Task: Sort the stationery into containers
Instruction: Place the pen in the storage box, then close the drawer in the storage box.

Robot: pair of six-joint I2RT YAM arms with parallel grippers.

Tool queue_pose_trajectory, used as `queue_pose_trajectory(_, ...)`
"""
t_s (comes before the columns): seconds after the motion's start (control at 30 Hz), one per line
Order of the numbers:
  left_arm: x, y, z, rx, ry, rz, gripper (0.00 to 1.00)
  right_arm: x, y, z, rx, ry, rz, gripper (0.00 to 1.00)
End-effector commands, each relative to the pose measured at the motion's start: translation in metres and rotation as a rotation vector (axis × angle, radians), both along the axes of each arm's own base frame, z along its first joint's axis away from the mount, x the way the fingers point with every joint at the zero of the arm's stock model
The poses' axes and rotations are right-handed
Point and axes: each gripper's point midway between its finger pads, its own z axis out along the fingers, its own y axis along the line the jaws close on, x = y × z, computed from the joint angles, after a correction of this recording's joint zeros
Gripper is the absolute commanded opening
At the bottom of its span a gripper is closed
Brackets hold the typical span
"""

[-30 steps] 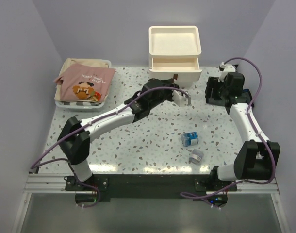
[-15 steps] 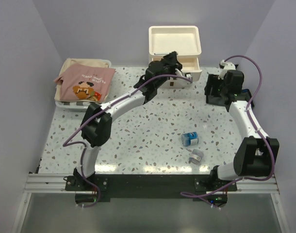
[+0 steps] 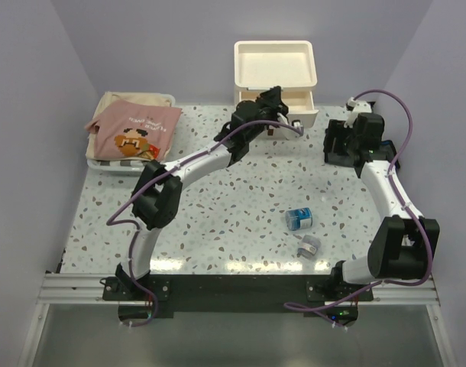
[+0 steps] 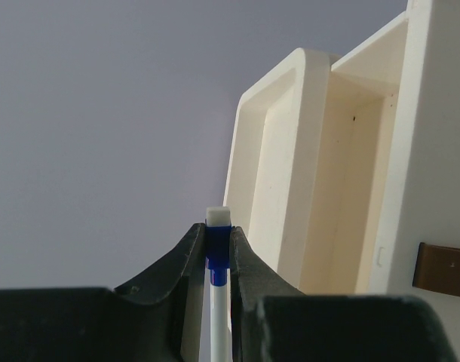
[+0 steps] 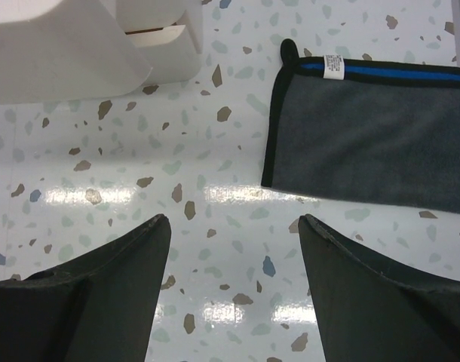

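Since a second ago the left gripper (image 4: 217, 240) has shifted farther back at the far drawer unit (image 3: 275, 69), now hovering at its open drawer (image 3: 296, 99). It is pinching a pen (image 4: 217, 260), narrowly parted; the white cap is poking past the fingertips, the shaft cut off below. The right gripper (image 5: 231, 219) is gaping wide, holding nothing, the pouch (image 5: 373, 143) lying just far-right, partly out of frame.

The drawer unit (image 3: 276, 82) stands at back, pouch (image 5: 366, 136) right, farther roll (image 3: 299, 219) behind nearer roll (image 3: 308, 246).
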Motion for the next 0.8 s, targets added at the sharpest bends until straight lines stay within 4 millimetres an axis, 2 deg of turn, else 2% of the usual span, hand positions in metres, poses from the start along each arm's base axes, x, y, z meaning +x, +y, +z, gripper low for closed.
queue_pose_trajectory(0.0, 0.001, 0.002, 0.010, -0.055, -0.028, -0.021, 0.02, 0.002, -0.006, 0.023, -0.021, -0.076, -0.015, 0.73)
queue_pose_trajectory(0.27, 0.015, 0.002, -0.005, -0.048, -0.014, -0.021, 0.04, 0.000, -0.010, 0.019, -0.021, -0.068, -0.028, 0.73)
queue_pose_trajectory(0.3, 0.016, 0.002, -0.003, -0.054, -0.019, -0.021, 0.06, -0.001, -0.011, 0.019, -0.019, -0.068, -0.029, 0.73)
queue_pose_trajectory(0.33, 0.018, 0.001, -0.007, -0.053, -0.018, -0.020, 0.19, -0.001, -0.011, 0.020, -0.022, -0.069, -0.030, 0.73)
queue_pose_trajectory(0.4, 0.019, 0.002, -0.003, -0.070, -0.041, -0.019, 0.30, -0.002, -0.012, 0.018, -0.021, -0.063, -0.032, 0.73)
queue_pose_trajectory(0.43, 0.019, 0.003, -0.001, -0.079, -0.047, -0.021, 0.39, -0.002, -0.012, 0.018, -0.022, -0.065, -0.033, 0.73)
queue_pose_trajectory(0.53, 0.017, 0.003, 0.006, -0.102, -0.059, -0.027, 0.52, -0.001, -0.012, 0.018, -0.017, -0.068, -0.033, 0.73)
queue_pose_trajectory(0.7, 0.014, 0.012, 0.021, -0.140, -0.108, -0.004, 0.59, -0.001, -0.012, 0.017, -0.013, -0.065, -0.030, 0.73)
queue_pose_trajectory(0.77, 0.006, 0.019, 0.041, -0.187, -0.160, -0.001, 0.59, -0.002, -0.012, 0.015, -0.012, -0.059, -0.031, 0.73)
